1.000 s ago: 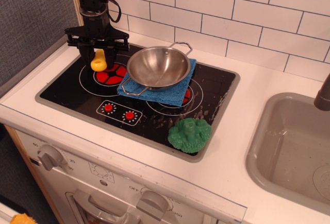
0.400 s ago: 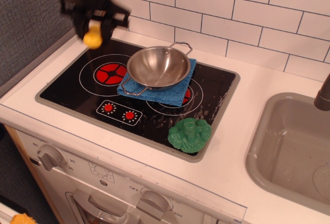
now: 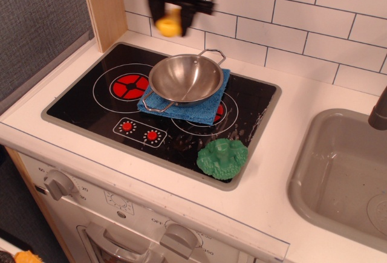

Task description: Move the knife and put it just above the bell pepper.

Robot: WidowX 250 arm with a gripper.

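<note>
One knife (image 3: 169, 23) is shown lifted clear of the table (image 3: 314, 103), its rounded yellow handle visible in front of the white tiled wall (image 3: 284, 15) and above the rear edge of the stove top (image 3: 78, 109). The blade cannot be made out. The handle is held in the gripper (image 3: 172, 10), whose dark jaws are clamped on it from either side; the gripper is smeared by motion blur, so its finer shape cannot be read. The knife is seen up and to the left of the steel pan (image 3: 186, 79), well apart from it.

The bell pepper (image 3: 222, 157), green and lumpy, is seen resting at the front right corner of the stove top, close to its grey rim and well apart from the knife. The steel pan is set on a folded blue cloth (image 3: 199, 110), which covers most of the right-hand burner ring; the pan's wire handles point toward the wall and toward the front left. The left burner (image 3: 128, 86) is marked by a red disc inside white rings and is left uncovered. Two small red dial marks (image 3: 139, 131) are printed near the front edge of the stove top. A grey sink (image 3: 338, 172) is sunk into the table at the right, and a wooden post (image 3: 104, 6) is seen standing at the left rear corner.
</note>
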